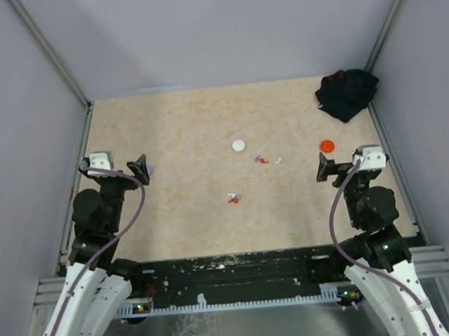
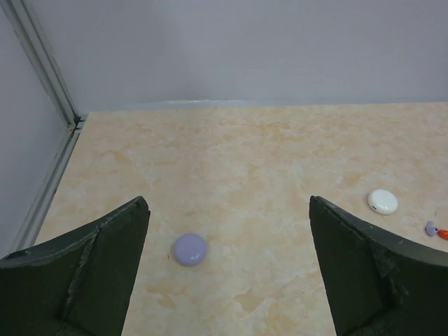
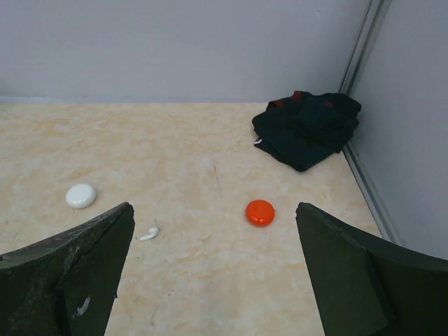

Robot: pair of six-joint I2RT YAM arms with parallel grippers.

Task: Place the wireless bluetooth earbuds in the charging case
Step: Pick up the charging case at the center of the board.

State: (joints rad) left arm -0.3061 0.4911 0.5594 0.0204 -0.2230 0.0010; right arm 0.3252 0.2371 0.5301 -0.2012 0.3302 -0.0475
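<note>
"Where were the earbuds (image 1: 264, 160)?"

"Loose on the table. One bunch lay just right of the white case (image 1: 239, 145), toward the arms. A second bunch (image 1: 232, 198) lay further toward the arms. They looked red, purple and white, I think."

"Your grippers?"

"I had both spread wide and empty. The left gripper (image 1: 141, 171) hung well left of that case, the right gripper (image 1: 325, 166) well right, near the orange case (image 1: 327, 145)."

Red, purple, white earbuds (image 1: 232, 199) loose mid-table, two clusters; white case (image 1: 239, 145), orange case (image 1: 328, 145), lavender case (image 2: 190, 249) apart.
</note>
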